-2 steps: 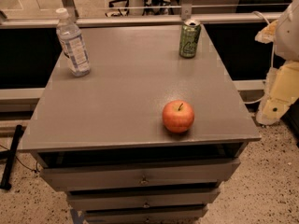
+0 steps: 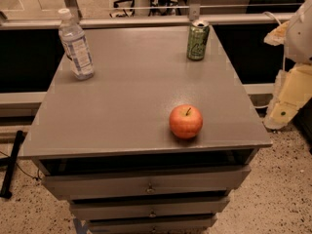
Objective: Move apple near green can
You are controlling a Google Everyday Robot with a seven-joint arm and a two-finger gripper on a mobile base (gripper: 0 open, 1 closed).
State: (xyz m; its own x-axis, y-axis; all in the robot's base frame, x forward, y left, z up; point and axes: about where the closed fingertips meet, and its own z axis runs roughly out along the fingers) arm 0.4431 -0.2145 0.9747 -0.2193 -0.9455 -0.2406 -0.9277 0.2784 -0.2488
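the round red-orange apple [image 2: 185,121] with a short dark stem sits near the front right edge of the grey cabinet top [image 2: 131,96]. the slim green aluminium can [image 2: 198,41] stands upright at the back right, well apart, with only bare surface between them. a clear plastic water bottle [image 2: 76,45] stands back left. the cream gripper [image 2: 285,106] hangs beyond the cabinet's right side, touching nothing; i cannot tell whether it is apart or together.
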